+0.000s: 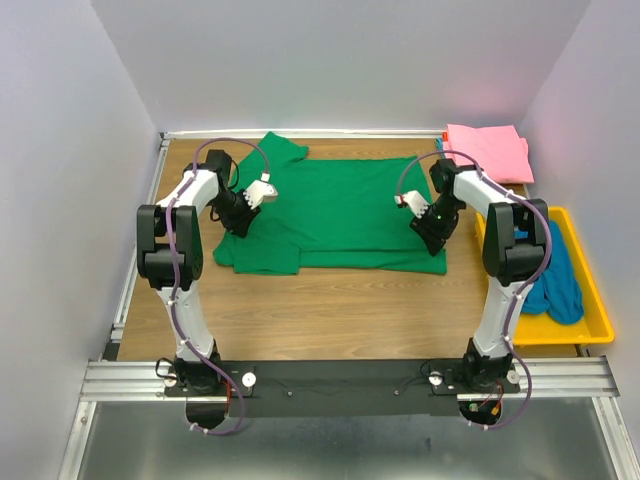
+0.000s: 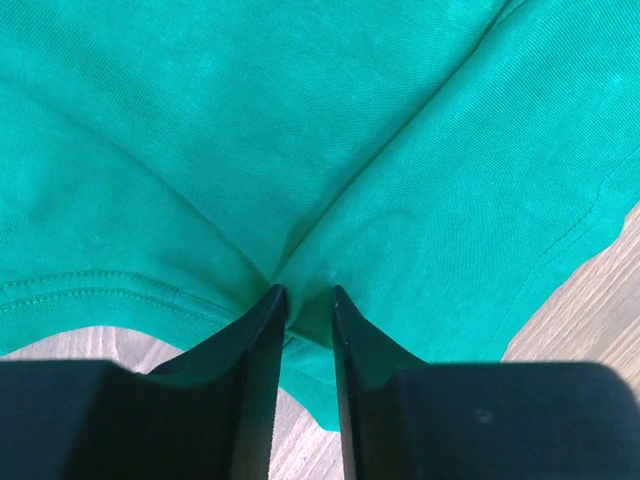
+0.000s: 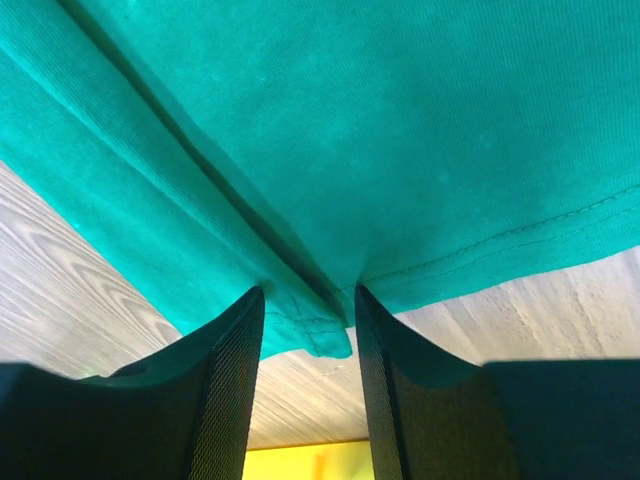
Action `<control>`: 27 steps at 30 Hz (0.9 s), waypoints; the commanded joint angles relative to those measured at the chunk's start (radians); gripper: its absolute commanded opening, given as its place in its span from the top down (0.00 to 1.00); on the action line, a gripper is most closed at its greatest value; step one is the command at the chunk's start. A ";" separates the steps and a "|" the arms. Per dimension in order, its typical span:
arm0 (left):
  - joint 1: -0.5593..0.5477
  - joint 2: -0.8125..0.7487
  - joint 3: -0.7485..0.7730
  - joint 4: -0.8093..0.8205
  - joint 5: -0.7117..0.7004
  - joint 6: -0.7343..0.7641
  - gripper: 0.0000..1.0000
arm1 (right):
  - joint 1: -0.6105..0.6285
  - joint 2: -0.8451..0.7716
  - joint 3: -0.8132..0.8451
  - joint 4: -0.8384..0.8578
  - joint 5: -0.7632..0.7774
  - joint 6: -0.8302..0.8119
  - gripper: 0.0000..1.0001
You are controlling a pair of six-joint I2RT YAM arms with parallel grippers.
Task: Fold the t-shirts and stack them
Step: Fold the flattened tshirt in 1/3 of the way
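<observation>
Three t-shirts were in view on and beside the wooden counter [image 1: 330, 310]. A green t-shirt [image 1: 340, 210] lay spread across the middle of it, mostly flat, with one sleeve pointing toward the far edge and its near-left part doubled over. The left claw [image 2: 305, 295] sat at the shirt's left side, its fingers drawn narrow and pinching a ridge of green cloth, with creases running out from the tips. The right claw [image 3: 308, 295] was at the near-right corner of the same shirt, its fingers set somewhat wider and closing on the hemmed edge, which bunched between them above the wood. A pink t-shirt [image 1: 490, 150] lay folded at the far-right corner of the counter. A teal-blue t-shirt [image 1: 560, 280] lay crumpled in a yellow tray [image 1: 595, 320] along the right edge.
</observation>
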 commanded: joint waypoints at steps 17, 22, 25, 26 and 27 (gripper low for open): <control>0.082 -0.158 -0.057 -0.074 -0.003 0.064 1.00 | 0.011 -0.080 0.031 -0.058 0.039 -0.017 0.99; 0.104 -0.171 -0.054 -0.080 -0.003 0.076 1.00 | 0.017 -0.073 0.077 -0.075 0.043 -0.017 0.99; 0.107 -0.171 -0.043 -0.083 0.005 0.076 1.00 | 0.018 -0.064 0.106 -0.084 0.052 -0.020 0.99; 0.107 -0.171 -0.039 -0.083 0.010 0.073 1.00 | 0.018 -0.060 0.116 -0.087 0.054 -0.020 0.99; 0.109 -0.171 -0.030 -0.086 0.014 0.074 1.00 | 0.018 -0.054 0.135 -0.092 0.060 -0.023 1.00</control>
